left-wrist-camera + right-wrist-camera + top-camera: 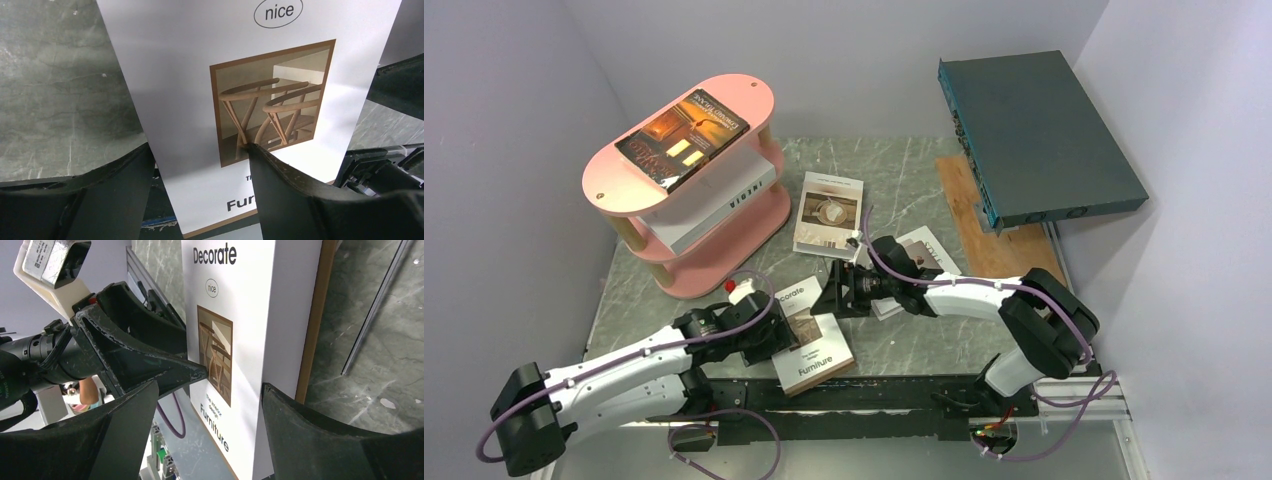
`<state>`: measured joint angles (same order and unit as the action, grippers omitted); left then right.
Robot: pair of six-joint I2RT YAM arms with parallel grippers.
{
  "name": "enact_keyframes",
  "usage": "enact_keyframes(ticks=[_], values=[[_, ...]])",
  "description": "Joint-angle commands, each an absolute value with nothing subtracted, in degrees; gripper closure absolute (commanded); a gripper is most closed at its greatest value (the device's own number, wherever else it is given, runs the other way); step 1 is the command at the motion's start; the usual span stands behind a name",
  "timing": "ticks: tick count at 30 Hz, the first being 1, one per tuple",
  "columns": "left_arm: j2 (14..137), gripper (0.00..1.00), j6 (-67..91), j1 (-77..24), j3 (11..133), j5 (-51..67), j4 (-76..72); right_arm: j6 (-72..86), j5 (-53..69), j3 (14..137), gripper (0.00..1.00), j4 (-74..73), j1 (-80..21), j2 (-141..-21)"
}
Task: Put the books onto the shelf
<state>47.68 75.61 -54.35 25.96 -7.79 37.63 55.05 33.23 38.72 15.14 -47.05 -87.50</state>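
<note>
**Table** [894, 175]: grey-green marbled top, filling the middle of the overhead view. Standing or lying directly on it, except the "Decorate Furniture" book, which is held up off it between the two grippers:

1. **Shelf** [606, 188], upper left. Salmon-pink oval tiers on light wooden posts.
   - Top tier: orange-brown book [686, 135], flat, cover up.
   - Middle tier: thick white book [714, 205], lettered spine facing outward.
   - Bottom tier: contents not discernible.
2. **Photo-cover book** [829, 212], centre, just right of the shelf. White, cover up.
3. **"Decorate Furniture" book** [816, 350], lower centre, near the front edge. White cover with a picture of chairs, cover up.
4. **Small white book** [929, 247], right of centre, partly hidden.
5. **Wooden board** [999, 250], upper right, flat. The dark teal box [1044, 130] rests tilted on it.
</note>
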Motion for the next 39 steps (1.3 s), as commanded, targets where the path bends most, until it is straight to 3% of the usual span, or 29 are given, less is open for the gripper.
enact_keyframes(ticks=[1, 10, 39], values=[[51.4, 0.29, 72.6, -54.6, 28.1, -5.7, 26.8, 56.6, 37.0, 40.8, 0.23, 20.2, -48.2, -84.0], [60.9, 0.39, 67.4, -54.6, 32.0, -2.5, 15.4, 51.1, 32.0, 43.6, 0.23, 10.4, -48.2, -78.2], [70.2, 0.42, 59.3, -54.6, 43.8, -0.5, 12.1, 45.5, 26.8, 51.7, 0.23, 3.1, -48.0, -72.8]])
